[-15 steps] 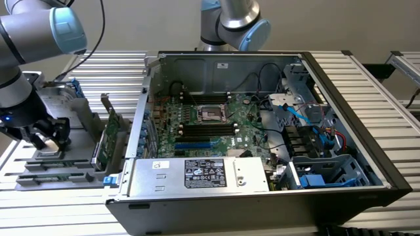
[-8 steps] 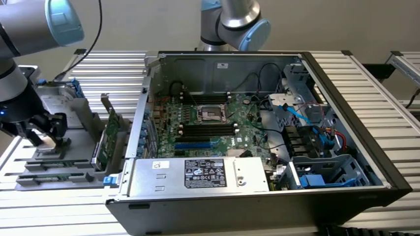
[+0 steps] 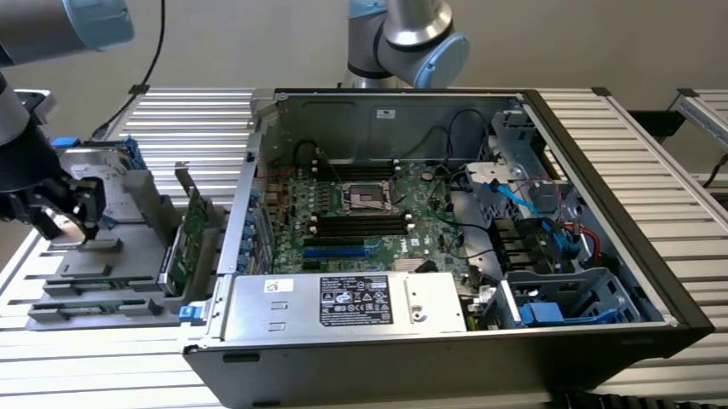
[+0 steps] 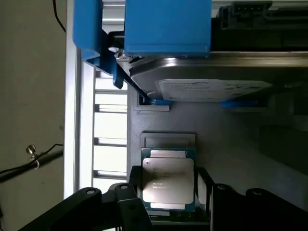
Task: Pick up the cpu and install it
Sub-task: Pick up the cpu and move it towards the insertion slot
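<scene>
Your gripper (image 4: 167, 204) is closed, its jaws gripping two sides of the cpu (image 4: 168, 179), which is held above the grey parts tray (image 4: 240, 144) beside the white-labelled hard drive (image 4: 211, 79); its printing is unreadable.

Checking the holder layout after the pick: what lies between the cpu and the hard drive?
In the wrist view, bare grey holder surface with one low empty raised slot separates the cpu from the hard drive; nothing loose lies there.

robotics lab, open computer case (image 3: 455, 256) on slatted aluminium bench (image 3: 637, 145), robot arm (image 3: 398, 43)
</scene>
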Controlling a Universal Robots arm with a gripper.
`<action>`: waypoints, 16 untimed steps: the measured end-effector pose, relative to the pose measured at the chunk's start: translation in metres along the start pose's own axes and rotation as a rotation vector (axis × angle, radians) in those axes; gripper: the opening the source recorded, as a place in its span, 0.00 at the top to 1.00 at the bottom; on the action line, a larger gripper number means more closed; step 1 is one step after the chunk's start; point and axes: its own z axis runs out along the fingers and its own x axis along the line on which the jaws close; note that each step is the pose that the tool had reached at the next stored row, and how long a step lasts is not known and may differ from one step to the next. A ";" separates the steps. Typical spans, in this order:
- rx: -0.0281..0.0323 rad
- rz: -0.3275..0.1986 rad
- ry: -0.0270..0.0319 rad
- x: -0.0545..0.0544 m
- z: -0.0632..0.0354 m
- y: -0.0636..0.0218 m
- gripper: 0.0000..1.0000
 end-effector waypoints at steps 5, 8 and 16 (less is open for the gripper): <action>0.0001 0.000 0.0001 0.002 -0.0229 0.0010 0.46; 0.0000 0.000 0.0000 0.002 -0.0363 0.0017 0.46; 0.0000 0.000 -0.0001 0.005 -0.0725 0.0034 0.46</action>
